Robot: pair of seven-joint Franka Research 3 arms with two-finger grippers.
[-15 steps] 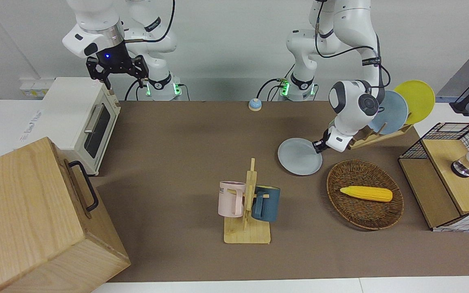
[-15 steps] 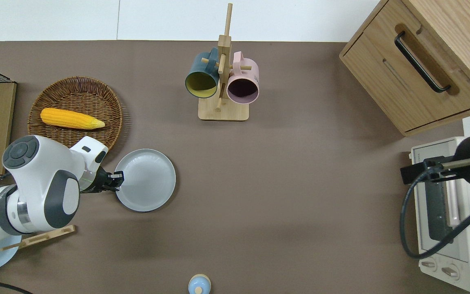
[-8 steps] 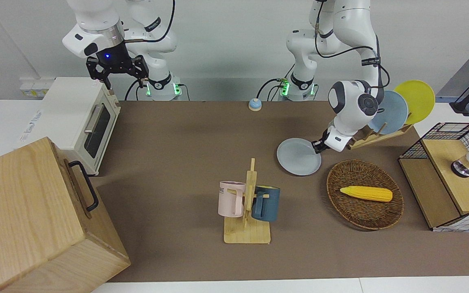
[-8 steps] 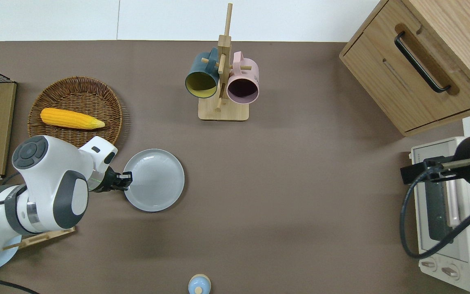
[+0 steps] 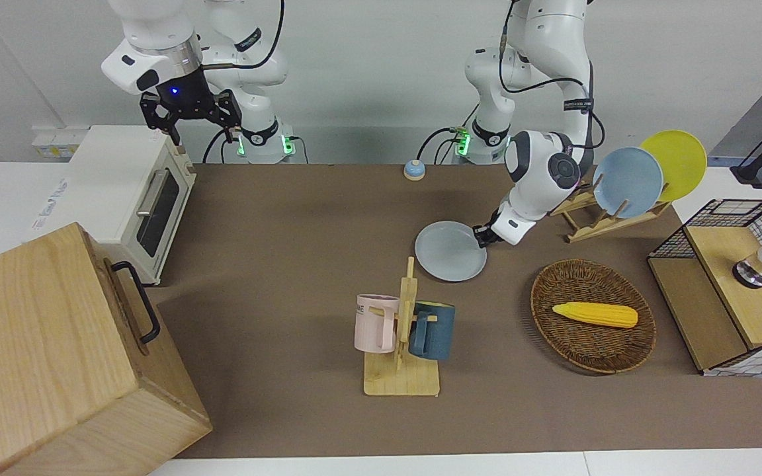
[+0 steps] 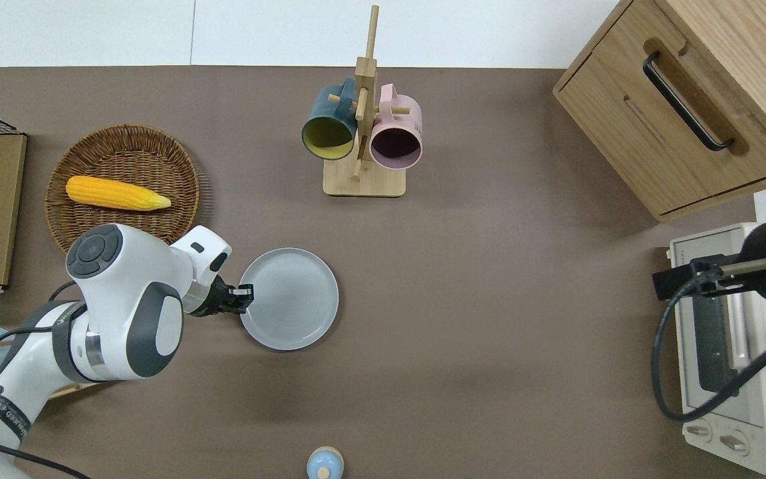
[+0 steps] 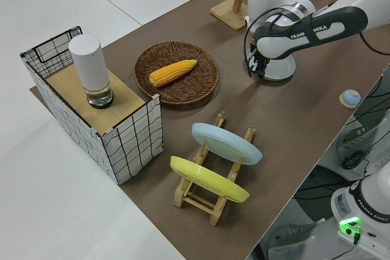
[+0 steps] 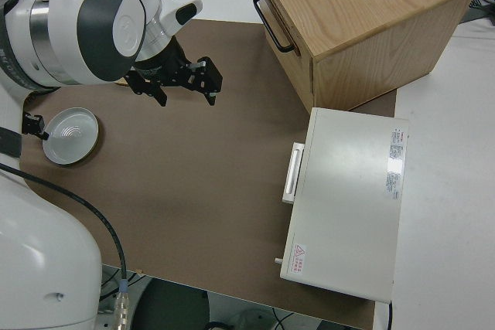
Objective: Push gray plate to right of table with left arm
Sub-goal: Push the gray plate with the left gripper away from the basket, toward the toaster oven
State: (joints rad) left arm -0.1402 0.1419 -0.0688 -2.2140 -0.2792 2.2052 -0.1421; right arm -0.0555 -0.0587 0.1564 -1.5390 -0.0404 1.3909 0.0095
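Pale gray-blue and shallow-rimmed, the gray plate (image 6: 289, 299) is lying flat on the table (image 6: 489, 332), near its middle and nearer to the robots than the mug stand (image 6: 362, 136). The left gripper (image 6: 245, 293), fingers seemingly pressed together, is gripping its rim, mid-push. Next, pushing should carry on toward the toaster oven (image 6: 729, 392). The right arm is parked.

Bright, even overhead light fills every view; the desk (image 5: 288, 218) shows soft, short shadows (darkest under the wooden cabinet (image 5: 57, 357)), no glare, and sharp focus throughout.
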